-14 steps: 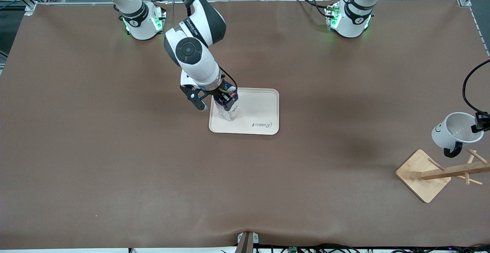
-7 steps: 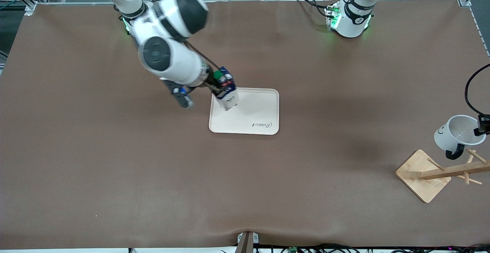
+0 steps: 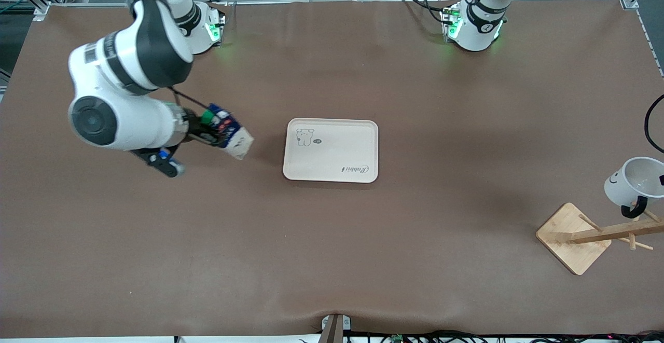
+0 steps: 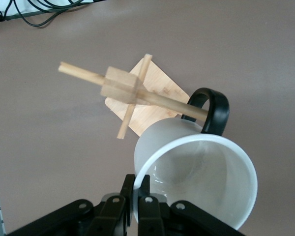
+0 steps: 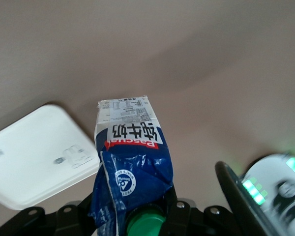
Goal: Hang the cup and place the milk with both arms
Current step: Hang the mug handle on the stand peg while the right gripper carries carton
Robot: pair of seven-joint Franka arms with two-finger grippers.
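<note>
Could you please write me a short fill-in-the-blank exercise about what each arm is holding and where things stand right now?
1. The right gripper is shut on the ____, held tilted over the bare table.
2. The left gripper clamps the rim of the white ____, whose black handle is close to a peg of the wooden rack.
3. The white tray with a small bear drawing has ____ standing on it.

Missing words: milk; cup; nothing
</note>
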